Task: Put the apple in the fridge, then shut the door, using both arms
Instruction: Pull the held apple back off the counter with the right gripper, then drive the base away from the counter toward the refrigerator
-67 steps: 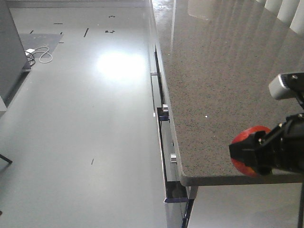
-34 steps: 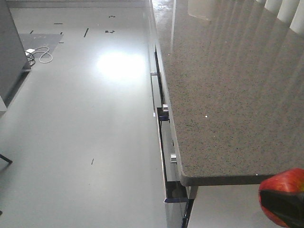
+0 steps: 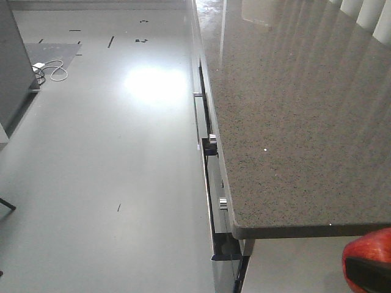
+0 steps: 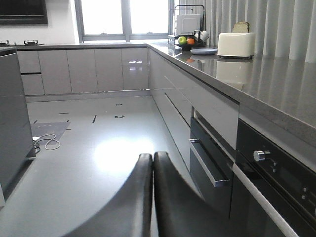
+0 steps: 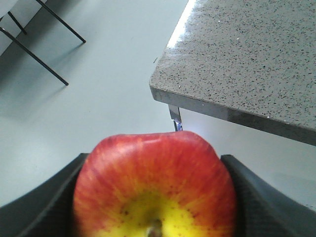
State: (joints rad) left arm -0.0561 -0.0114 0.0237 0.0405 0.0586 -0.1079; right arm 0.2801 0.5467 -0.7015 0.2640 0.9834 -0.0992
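Observation:
The apple point(image 5: 155, 182), red with a yellow patch round its stem dimple, fills the bottom of the right wrist view. My right gripper point(image 5: 154, 163) is shut on it, one black finger on each side. In the front view the apple point(image 3: 369, 247) peeks in at the bottom right corner, below and beyond the counter's near corner, with a black finger point(image 3: 369, 273) across it. My left gripper point(image 4: 152, 157) is shut with nothing in it and points over the floor along the cabinets. The fridge and the door are out of view.
The speckled counter point(image 3: 293, 122) runs up the right side, with its corner point(image 5: 163, 91) just ahead of the apple. Drawer handles point(image 4: 210, 168) and an oven knob point(image 4: 260, 155) jut from the cabinets. A dark grey block point(image 4: 12, 118), a floor cable point(image 3: 52, 70) and thin black legs point(image 5: 39, 47) stand left.
The right gripper with the apple has moved at the same height, in the front view from level with the counter's front edge to the frame's bottom right corner. The left side looks the same.

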